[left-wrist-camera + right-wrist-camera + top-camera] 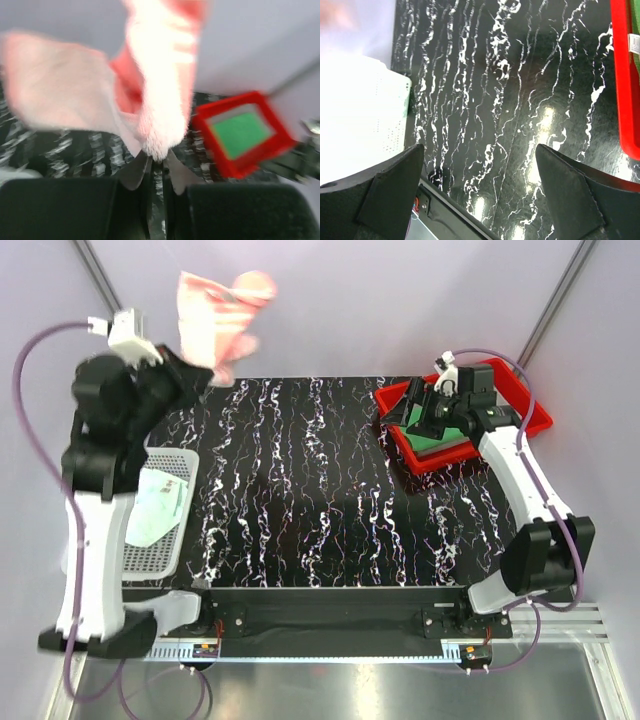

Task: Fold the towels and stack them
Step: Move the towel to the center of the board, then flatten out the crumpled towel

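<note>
Pink terry towel (pixel 222 315), soft, limp and probably light, is held clamped by the left gripper (pixel 156 159) high above the table's far left, best pinched at a corner, while the right gripper (pixel 480 195) is kept wide apart.

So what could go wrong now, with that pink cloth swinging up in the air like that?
The left gripper pinches only a small tip of the pink towel, and the blur suggests fast motion, so it might slip free and land off the table. The bunched cloth may also come down crumpled, which would make folding harder. The right gripper hangs open near the red tray, possibly too far to help.
</note>
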`<state>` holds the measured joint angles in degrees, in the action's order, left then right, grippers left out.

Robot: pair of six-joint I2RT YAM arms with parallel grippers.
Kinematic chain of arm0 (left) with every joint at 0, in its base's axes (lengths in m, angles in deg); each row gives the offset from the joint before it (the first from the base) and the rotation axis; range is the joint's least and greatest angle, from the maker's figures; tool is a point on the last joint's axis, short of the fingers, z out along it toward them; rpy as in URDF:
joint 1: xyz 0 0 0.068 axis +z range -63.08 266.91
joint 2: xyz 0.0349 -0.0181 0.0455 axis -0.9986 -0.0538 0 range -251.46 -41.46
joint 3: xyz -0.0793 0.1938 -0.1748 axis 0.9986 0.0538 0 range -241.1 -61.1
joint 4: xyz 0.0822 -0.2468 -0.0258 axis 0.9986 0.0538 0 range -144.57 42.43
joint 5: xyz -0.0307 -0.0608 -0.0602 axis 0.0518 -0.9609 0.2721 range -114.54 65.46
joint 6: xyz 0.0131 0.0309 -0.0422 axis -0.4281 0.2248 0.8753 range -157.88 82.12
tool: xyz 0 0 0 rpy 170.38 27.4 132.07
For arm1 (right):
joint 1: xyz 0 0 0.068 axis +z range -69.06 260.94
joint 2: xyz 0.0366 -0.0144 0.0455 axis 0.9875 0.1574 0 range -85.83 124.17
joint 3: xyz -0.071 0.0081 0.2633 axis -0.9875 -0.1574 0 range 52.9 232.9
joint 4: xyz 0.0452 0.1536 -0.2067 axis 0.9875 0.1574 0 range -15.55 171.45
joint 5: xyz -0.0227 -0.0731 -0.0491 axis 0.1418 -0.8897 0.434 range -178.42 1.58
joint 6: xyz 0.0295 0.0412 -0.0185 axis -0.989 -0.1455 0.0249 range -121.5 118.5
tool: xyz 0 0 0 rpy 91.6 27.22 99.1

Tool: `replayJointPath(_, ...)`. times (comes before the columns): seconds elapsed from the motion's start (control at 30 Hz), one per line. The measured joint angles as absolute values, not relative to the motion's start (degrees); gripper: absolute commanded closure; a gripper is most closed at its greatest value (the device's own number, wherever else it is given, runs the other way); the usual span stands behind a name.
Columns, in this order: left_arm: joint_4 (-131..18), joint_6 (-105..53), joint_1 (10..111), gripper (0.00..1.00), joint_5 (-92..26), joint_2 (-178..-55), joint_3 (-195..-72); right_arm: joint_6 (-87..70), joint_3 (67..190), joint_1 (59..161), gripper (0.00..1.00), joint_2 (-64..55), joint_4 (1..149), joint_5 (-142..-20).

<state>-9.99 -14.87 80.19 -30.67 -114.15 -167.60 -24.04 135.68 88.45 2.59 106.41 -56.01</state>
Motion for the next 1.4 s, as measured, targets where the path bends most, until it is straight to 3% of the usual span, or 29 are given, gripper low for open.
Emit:
replayJointPath(0.17, -25.93, -8.75, 73.29, 0.83, -42.48, -98.08, -140.8, -24.04, 132.71, 88.45, 0.0, -2.72, 105.76, -56.04)
replayJointPath(0.27, -29.67, -6.42, 68.7, 0.8, -43.0, -97.36, -123.89, -23.87, 129.95, 88.52, 0.0, -4.86, 105.26, -56.25)
replayJointPath(0.33, -29.36, -5.26, 67.34, 0.64, -41.78, -100.33, -113.46, -23.61, 126.96, 88.69, 0.0, -5.78, 105.26, -57.15)
replayJointPath(0.5, -24.05, -2.9, 67.28, 0.53, -36.82, -104.07, -96.85, -23.3, 117.1, 89.41, 0.0, -6.76, 105.8, -63.73)
replayJointPath(0.63, -22.93, -3.14, 67.28, 0.43, -32.97, -102.96, -97.64, -23.76, 110.89, 90.7, 0.0, -6.79, 105.96, -69.33)
replayJointPath(0.73, -24.44, -3.86, 67.28, 0.42, -30.54, -102.43, -101.18, -25.57, 108.42, 92.76, 0.0, -5.93, 104.69, -72.04)
replayJointPath(0.87, -27.61, -6.0, 67.01, 0.53, -30.13, -108.33, -108.02, -27.71, 108.88, 97.63, 0.0, -0.71, 101.76, -75.99)
replayJointPath(1.0, -32.83, -11.6, 61.57, 0.58, -29.95, -120.29, -117.92, -28.15, 109.56, 102.05, 0.0, 0.89, 100.62, -79.55)
replayJointPath(1.23, -37.88, -26.52, 46.21, 0.56, -25.34, -135.0, -132.91, -28.83, 109.28, 100.89, 0.0, -10.52, 101.1, -91.01)
replayJointPath(1.4, -40.24, -37.06, 39.37, 0.55, -21.65, -144.7, -138.84, -30.03, 108.73, 92.65, 0.0, -21.78, 101.26, -91.95)
